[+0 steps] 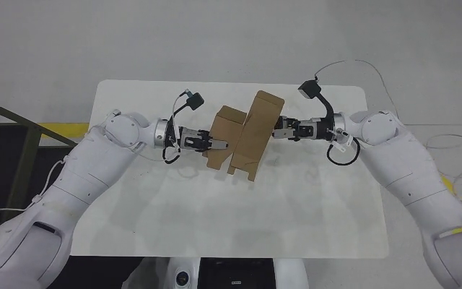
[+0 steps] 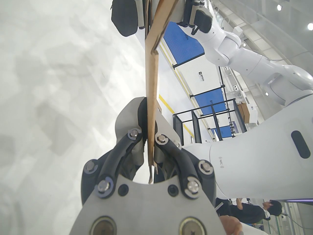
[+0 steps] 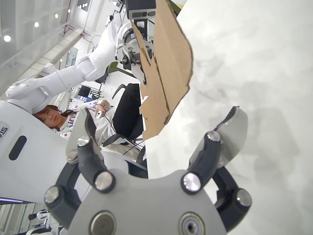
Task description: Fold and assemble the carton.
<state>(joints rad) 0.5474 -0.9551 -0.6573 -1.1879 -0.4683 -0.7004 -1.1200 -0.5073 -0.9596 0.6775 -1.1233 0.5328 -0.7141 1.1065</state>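
Note:
A brown cardboard carton (image 1: 242, 137), partly opened with flaps hanging, is held up over the middle of the white table (image 1: 144, 217). My left gripper (image 1: 209, 142) is shut on its left-hand panel; in the left wrist view the cardboard edge (image 2: 151, 86) runs straight between the clamped fingers of that gripper (image 2: 150, 119). My right gripper (image 1: 278, 130) stands open at the carton's other side. In the right wrist view the carton (image 3: 168, 69) hangs just ahead of the spread fingers of the right gripper (image 3: 159, 117), its near corner level with their tips.
The table's near half (image 1: 238, 224) and far strip are bare white surface. A dark metal frame (image 1: 22, 137) stands off the table's left edge. A thin cable (image 1: 361, 65) lies on the floor beyond the far right corner.

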